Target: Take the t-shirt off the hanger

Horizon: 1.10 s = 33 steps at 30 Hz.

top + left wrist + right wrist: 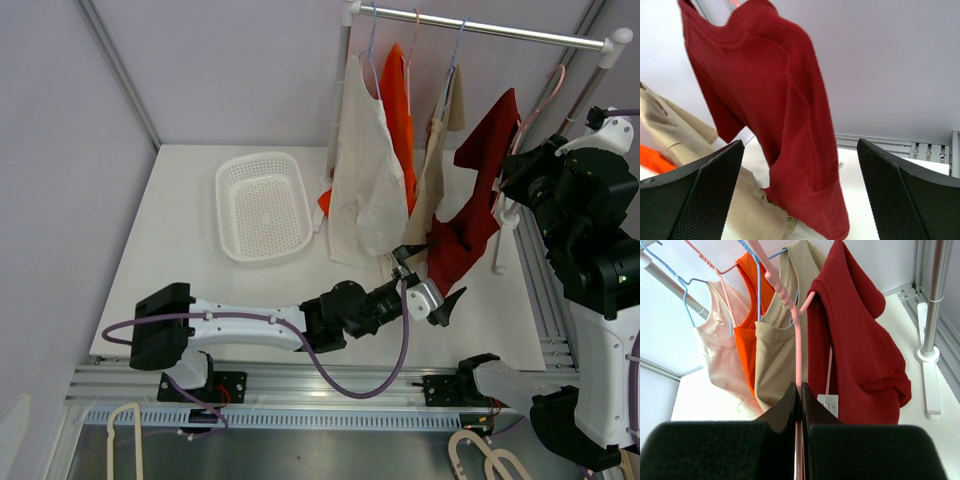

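The dark red t-shirt (475, 205) hangs half off a pink hanger (798, 335) at the right end of the rail, its hem hanging above the table. In the right wrist view the shirt (855, 355) clings to the hanger's right arm, with a white label showing. My right gripper (800, 390) is shut on the hanger's near arm; from above it (508, 182) sits by the shirt's upper right. My left gripper (441, 301) is open at the shirt's lower hem. In the left wrist view the shirt (785, 120) hangs between and beyond the wide jaws (800, 200), untouched.
A rail (500, 30) carries a cream shirt (362, 170), an orange one (402, 120) and a beige one (432, 170) left of the red shirt. A white basket (262, 205) lies at the left. The rack's right post (505, 225) stands by the red shirt.
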Each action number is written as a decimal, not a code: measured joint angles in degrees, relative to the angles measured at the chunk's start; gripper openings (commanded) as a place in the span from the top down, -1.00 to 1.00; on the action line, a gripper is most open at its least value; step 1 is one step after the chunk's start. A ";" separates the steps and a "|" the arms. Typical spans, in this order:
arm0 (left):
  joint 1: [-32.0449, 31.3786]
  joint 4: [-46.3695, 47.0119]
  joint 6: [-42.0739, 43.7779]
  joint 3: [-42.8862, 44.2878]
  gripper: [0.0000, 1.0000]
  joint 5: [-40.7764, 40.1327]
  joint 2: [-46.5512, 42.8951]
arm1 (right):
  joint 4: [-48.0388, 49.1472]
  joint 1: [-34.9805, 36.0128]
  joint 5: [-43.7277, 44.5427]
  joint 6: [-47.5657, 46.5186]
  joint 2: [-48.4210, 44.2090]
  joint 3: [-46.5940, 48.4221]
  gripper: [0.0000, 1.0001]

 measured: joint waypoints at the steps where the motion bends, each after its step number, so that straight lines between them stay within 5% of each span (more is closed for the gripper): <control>1: 0.00 -0.20 -0.09 0.61 -0.99 0.11 0.57 | 0.00 0.00 -0.13 0.00 0.00 0.00 1.00; 3: 0.00 -0.63 -0.68 1.51 -0.93 0.44 1.55 | 0.00 0.04 -0.37 0.00 0.02 0.00 1.00; 8: 0.02 -2.10 -2.45 2.51 -0.30 1.51 3.41 | 0.02 0.09 -0.98 0.02 0.02 0.00 1.00; 16: 1.09 -6.58 -6.01 7.58 0.14 1.88 7.63 | 0.02 0.11 -2.23 0.42 0.02 0.00 1.00; 19: 1.55 -8.44 -6.95 9.03 0.93 1.84 8.50 | 0.02 0.15 -2.49 0.44 0.02 0.00 1.00; 25: 0.57 -12.26 -6.56 12.33 0.99 -0.61 8.59 | 1.57 0.22 -1.38 0.17 0.28 -0.72 1.00; 33: -9.38 -7.02 -1.70 7.43 0.99 -7.93 7.58 | 2.95 0.33 2.47 -2.95 3.96 -1.77 1.00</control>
